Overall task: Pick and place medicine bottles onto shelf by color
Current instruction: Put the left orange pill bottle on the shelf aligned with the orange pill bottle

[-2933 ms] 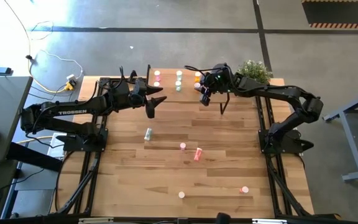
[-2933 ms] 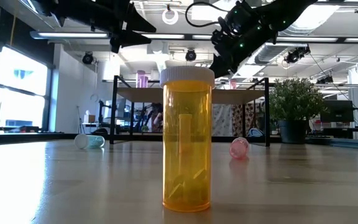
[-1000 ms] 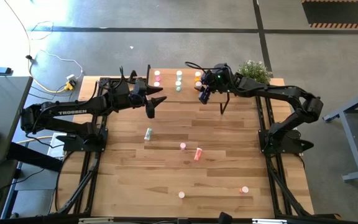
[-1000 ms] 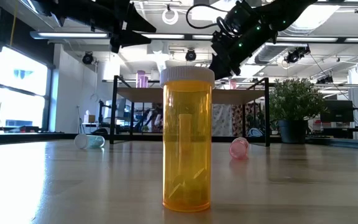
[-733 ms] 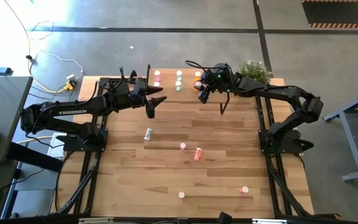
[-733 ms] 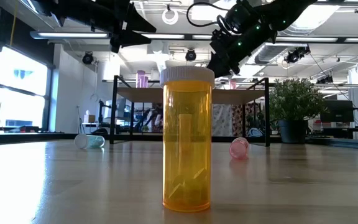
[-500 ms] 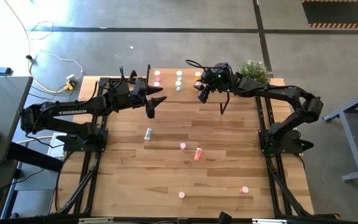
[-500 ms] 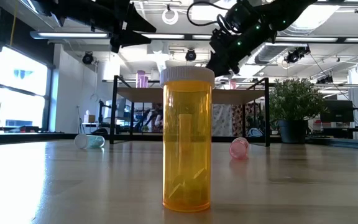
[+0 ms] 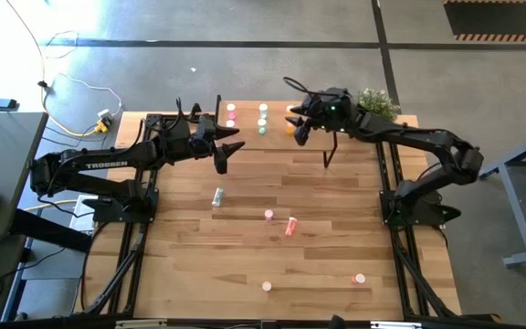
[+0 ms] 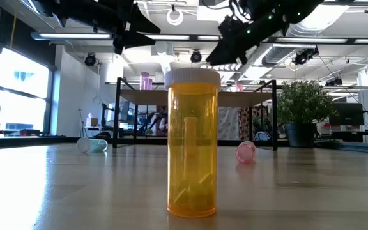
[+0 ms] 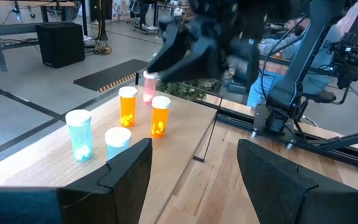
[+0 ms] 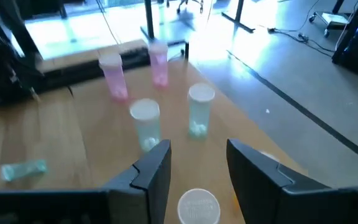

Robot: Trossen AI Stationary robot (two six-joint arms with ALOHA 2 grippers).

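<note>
**A:** Your right gripper (image 9: 298, 128) has just come up off the shelf (image 9: 247, 115). A moment ago it sat lower, right down among the orange bottles at the shelf's right end. Now it hangs higher and a touch farther back.

**B:** And it's empty, you can see that from its own wrist camera. The fingers stand partly apart with nothing clamped, and a white cap (image 12: 199, 205) sits free below the gap between them. I'd judge that's the orange bottle you've just let go.

**A:** Agreed. From the left wrist, two orange bottles (image 11: 160, 116) stand upright side by side on the shelf, with a pink one behind and the pale ones (image 11: 79, 131) to their left. The colour groups look to be holding.

**B:** What about your left gripper (image 9: 226, 155)?

**A:** It hasn't budged. It's parked just near of the shelf's left end, jaws wide, carrying nothing.

**B:** So that placement looks done, and you're free to fetch the next one. Plenty is still out on the table. A pale green bottle (image 9: 217, 196) lies on its side mid-table, a pink one (image 9: 268, 215) and a red-pink one (image 9: 290, 226) sit just right of it, and two more wait near the front edge.

**A:** One of those two is an orange bottle (image 10: 192, 144) standing close to the low camera.

**B:** Then you're somewhere past halfway, by my reckoning.
</note>
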